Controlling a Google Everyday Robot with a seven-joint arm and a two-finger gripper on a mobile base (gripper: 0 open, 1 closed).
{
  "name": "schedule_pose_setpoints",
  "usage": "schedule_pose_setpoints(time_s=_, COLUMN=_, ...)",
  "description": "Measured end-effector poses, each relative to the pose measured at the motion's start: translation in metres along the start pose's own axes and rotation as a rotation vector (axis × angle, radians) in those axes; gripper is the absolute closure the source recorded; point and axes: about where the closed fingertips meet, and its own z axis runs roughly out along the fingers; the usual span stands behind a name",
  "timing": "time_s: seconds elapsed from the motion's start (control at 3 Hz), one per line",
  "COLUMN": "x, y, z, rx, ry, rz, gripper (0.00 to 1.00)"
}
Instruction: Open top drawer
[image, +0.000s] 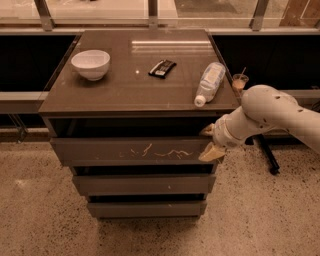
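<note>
The top drawer (135, 151) is the widest grey-brown front, just under the cabinet top, with pale squiggly scratches across its middle. A dark gap shows above its upper edge. My gripper (210, 142), tan-tipped on a white arm (270, 112) coming in from the right, is at the drawer front's right end, level with its upper edge. It straddles that right corner, one tip in the gap above the front and one in front of it.
On the cabinet top (125, 90) are a white bowl (91, 63), a dark snack bar (162, 68) and a plastic bottle (209, 83) lying near the right edge. Two narrower drawer fronts (142, 184) sit below. A small cup (239, 81) and a chair base (267, 160) are at the right.
</note>
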Motion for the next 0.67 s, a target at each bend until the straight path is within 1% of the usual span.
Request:
schedule_pose_setpoints(time_s=0.33, x=-0.0008, y=0.0025, z=0.0017, rx=-0.019, ry=-0.004, rz=-0.007, gripper=0.43)
schedule_pose_setpoints(time_s=0.67, x=-0.0018, y=0.0099, z=0.0027, rx=-0.052, ry=-0.013, rz=-0.009, gripper=0.4)
